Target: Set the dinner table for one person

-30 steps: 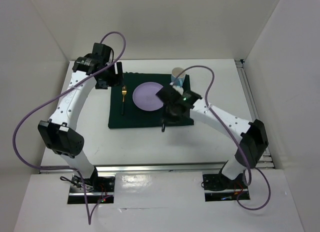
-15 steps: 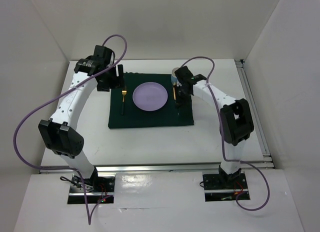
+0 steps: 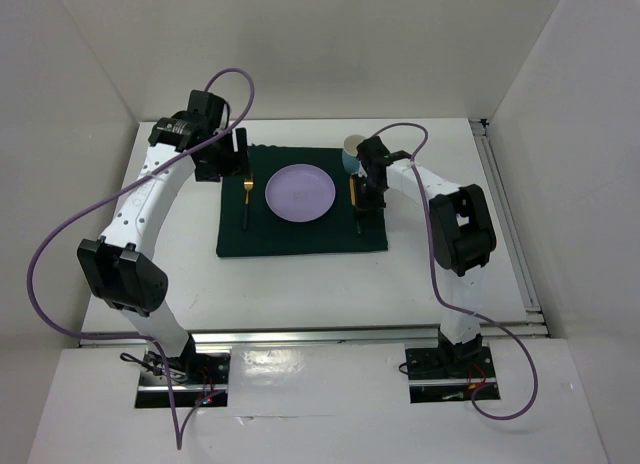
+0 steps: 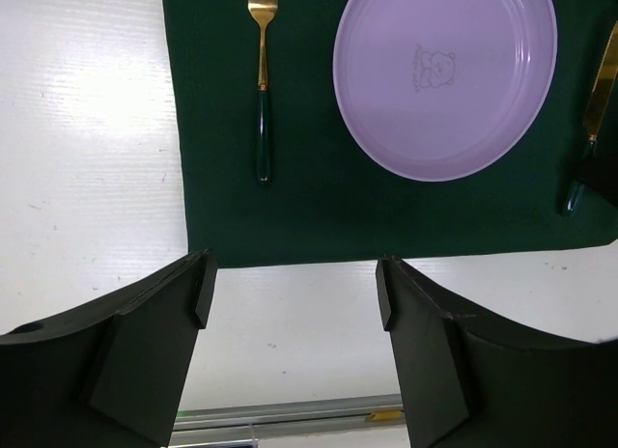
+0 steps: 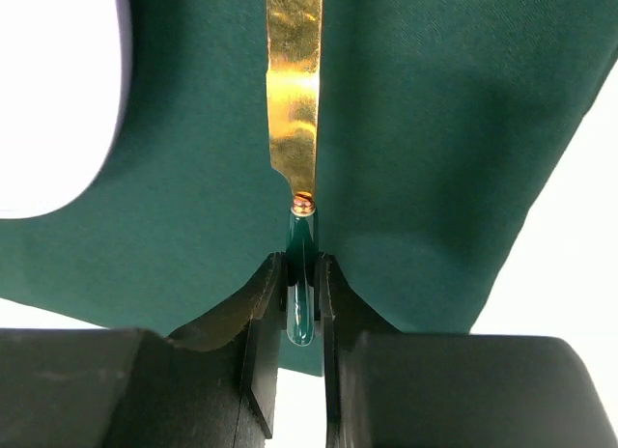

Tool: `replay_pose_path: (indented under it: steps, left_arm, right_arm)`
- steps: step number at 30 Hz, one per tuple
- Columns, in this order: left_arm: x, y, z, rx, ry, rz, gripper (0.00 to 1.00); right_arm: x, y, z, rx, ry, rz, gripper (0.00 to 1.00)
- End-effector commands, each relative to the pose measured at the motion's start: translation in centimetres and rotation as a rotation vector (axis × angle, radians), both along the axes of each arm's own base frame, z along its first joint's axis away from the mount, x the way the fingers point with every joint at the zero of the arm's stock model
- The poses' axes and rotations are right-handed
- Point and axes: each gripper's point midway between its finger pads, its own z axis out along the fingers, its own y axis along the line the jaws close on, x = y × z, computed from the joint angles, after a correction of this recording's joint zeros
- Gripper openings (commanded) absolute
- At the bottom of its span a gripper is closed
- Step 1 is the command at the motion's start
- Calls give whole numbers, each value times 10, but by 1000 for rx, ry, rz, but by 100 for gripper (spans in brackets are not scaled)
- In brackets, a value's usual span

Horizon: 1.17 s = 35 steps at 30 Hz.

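Right gripper [image 5: 301,274] clamped narrow on dark green handle of knife [image 5: 293,110]; gold blade pointed away over placemat [image 3: 300,239], just right of plate [image 3: 300,192]. Left gripper [image 4: 290,294] gaped wide, held nothing, hovered over dinner table [image 3: 300,284] beside placemat edge. Fork [image 3: 246,196] lay left of plate. Cup [image 3: 352,149] stood at placemat's far right corner. Dinner table lay under both arms, placemat near its middle.
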Motion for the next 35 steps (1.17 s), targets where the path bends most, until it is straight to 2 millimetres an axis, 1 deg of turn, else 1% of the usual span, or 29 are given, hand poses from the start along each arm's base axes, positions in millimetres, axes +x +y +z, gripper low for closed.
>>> replay_pose_path:
  steps: [1,3,4,5,6,8,10,11,12,13,14,15,16,18,19,20,21,22,23,24,25,26,27,28,29,31,32,34,35]
  left_arm:
    - [2,-5,-2,-24,1,0,84]
    - [2,-5,-2,-24,1,0,84]
    - [3,-6,-5,-22,10,0,84]
    - [3,-6,-5,-22,10,0,84]
    - [2,-9,-5,-22,10,-9,84]
    - [2,-9,-5,-22,10,-9,84]
    - [2,-9,-5,-22,10,-9,84]
    - [2,-9,-5,-22,10,-9,84]
    - [2,-9,-5,-22,10,-9,84]
    - [2,-9,-5,-22,10,-9,84]
    - [2,-9,-5,-22,10,-9,84]
    - [1,-9,-2,-24,1,-9,84]
    - [-1,-8,-3,-22,10,-9,84]
    - [0,-7,-3,-15,8,-4,84]
    - [-4,-6,-1,-15,8,-4,84]
    - [-4,-6,0,-15,8,-4,84]
    - [-3,-6,6,-19,-9,-4,84]
    - [-3,-6,6,-19,-10,-4,84]
    - [-4,-8,13,-30,-26,-9,86]
    - [-3,-8,18,-35,-47,-10,86]
    - [-1,-11,19,-54,-52,-7,86]
    - [-2,-13,33,-75,-91,-17,87]
    - [-2,-14,39,-86,-111,-11,87]
    - [-1,-19,46,-111,-136,-27,87]
    - [-2,-20,52,-122,-155,-34,88]
    - [-3,-24,71,-158,-214,-44,88]
    - [-6,-23,71,-158,-216,-44,88]
    - [-7,-25,81,-173,-253,-53,89]
    - [-7,-25,81,-173,-253,-53,89]
  right_arm:
    - [20,15,13,76,-51,-38,5]
    - [23,16,11,79,-48,-48,6]
    - [20,14,4,66,-22,-66,9]
    - [23,15,7,70,-32,-66,12]
    - [20,15,1,65,-10,-75,12]
    - [18,13,-4,52,8,-89,19]
    - [18,13,-4,56,11,-99,35]
    - [15,12,-7,55,21,-107,46]
    - [16,13,-2,59,12,-107,55]
    - [18,12,2,57,0,-119,67]
    - [18,12,2,57,0,-119,72]
    - [16,9,8,50,-5,-133,77]
    - [15,11,23,50,-26,-127,81]
    - [20,7,47,43,-77,-139,89]
    - [21,3,69,42,-128,-150,92]
    - [22,-1,85,39,-164,-160,94]
    - [23,-5,100,36,-204,-171,99]
    - [20,-10,111,32,-232,-206,100]
    - [17,-24,133,27,-287,-260,100]
    - [20,-46,143,-32,-341,-344,100]
    - [15,-59,150,-43,-352,-414,100]
    - [8,-88,162,-81,-381,-494,100]
    - [3,-100,166,-90,-387,-534,100]
    - [-7,-122,172,-103,-386,-593,100]
    - [-13,-136,173,-129,-391,-634,100]
    - [-24,-151,176,-143,-393,-667,100]
    - [-34,-164,176,-157,-400,-699,100]
    - [-43,-174,178,-163,-415,-705,100]
    - [-52,-179,178,-161,-421,-717,100]
